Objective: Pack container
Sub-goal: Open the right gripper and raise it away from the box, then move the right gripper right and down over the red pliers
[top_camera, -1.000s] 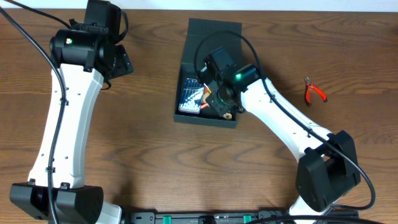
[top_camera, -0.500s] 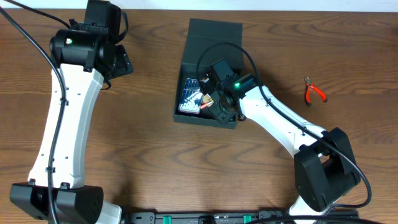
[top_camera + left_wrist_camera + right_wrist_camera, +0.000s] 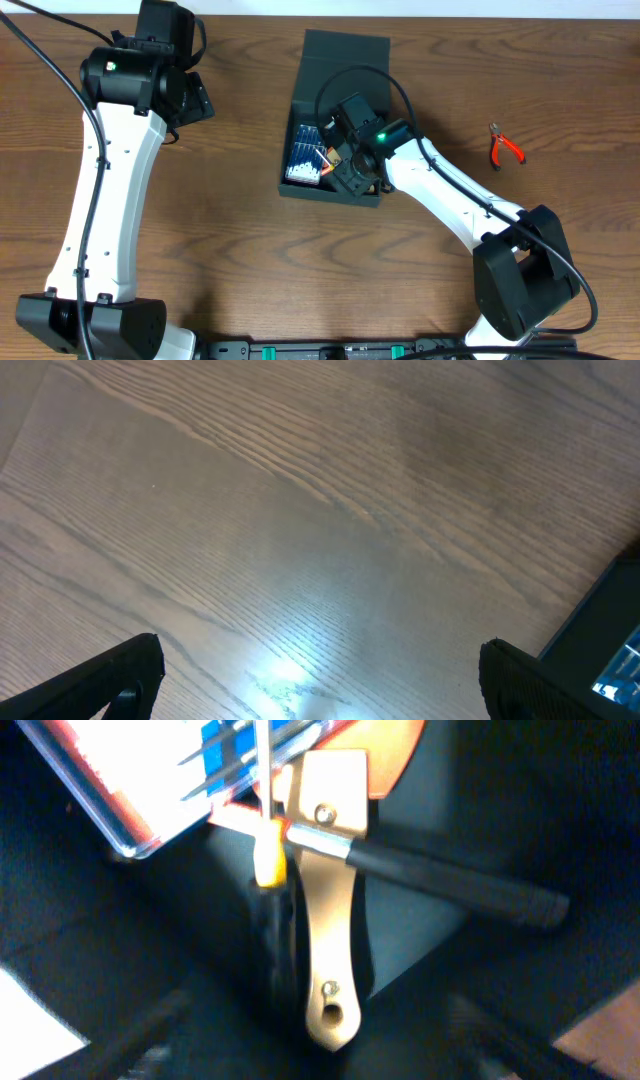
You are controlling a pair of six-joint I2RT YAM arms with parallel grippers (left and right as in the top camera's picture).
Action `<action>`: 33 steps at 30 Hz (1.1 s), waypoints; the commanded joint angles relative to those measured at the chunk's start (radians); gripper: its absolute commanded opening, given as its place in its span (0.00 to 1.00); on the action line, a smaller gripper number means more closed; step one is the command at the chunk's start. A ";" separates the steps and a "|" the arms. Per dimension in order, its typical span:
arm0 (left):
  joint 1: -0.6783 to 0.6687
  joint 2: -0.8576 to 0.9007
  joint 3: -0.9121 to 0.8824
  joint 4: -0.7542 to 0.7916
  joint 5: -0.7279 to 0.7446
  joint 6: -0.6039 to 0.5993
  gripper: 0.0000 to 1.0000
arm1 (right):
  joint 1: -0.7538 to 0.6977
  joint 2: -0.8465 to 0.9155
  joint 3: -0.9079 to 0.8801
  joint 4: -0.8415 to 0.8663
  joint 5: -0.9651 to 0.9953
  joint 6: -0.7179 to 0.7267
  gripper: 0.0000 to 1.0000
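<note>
The container (image 3: 331, 194) is a dark box in mid-table with its flap lid (image 3: 346, 54) folded back. Inside lie a blue case of silver bits (image 3: 304, 160) and a tan flat-handled tool (image 3: 327, 920) crossed by a black rod handle (image 3: 455, 882). My right gripper (image 3: 343, 166) reaches down into the box. In the right wrist view it (image 3: 325, 1045) stands open, its blurred fingers wide on either side of the tan tool and not touching it. My left gripper (image 3: 190, 100) hangs open over bare wood at the far left, and the left wrist view shows nothing in it (image 3: 320, 690).
Red-handled pliers (image 3: 506, 148) lie on the table right of the box. A corner of the container (image 3: 612, 645) shows at the right edge of the left wrist view. The table is brown wood (image 3: 230, 240).
My right gripper has opened and let go of the yellow-collared screwdriver, which now lies in the box. The right arm shifted slightly toward the box's front. The left arm has not moved.
</note>
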 commanded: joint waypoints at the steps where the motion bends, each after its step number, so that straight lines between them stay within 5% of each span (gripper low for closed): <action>1: 0.004 0.003 0.002 -0.004 -0.010 -0.009 0.99 | 0.009 0.001 0.016 -0.004 -0.010 -0.002 0.98; 10: 0.004 0.003 0.002 -0.005 -0.010 -0.009 0.99 | -0.062 -0.014 0.354 -0.236 0.187 0.150 0.99; 15: 0.004 0.003 0.002 -0.004 -0.010 -0.009 0.99 | -0.251 -0.014 0.525 -0.453 0.248 0.272 0.99; 25: 0.004 0.003 0.002 -0.004 -0.010 -0.009 0.99 | -0.655 -0.014 0.454 -0.507 0.066 0.282 0.99; 33: 0.004 0.003 0.002 -0.005 -0.010 -0.009 0.99 | -0.719 -0.008 0.209 -0.354 -0.058 0.173 0.99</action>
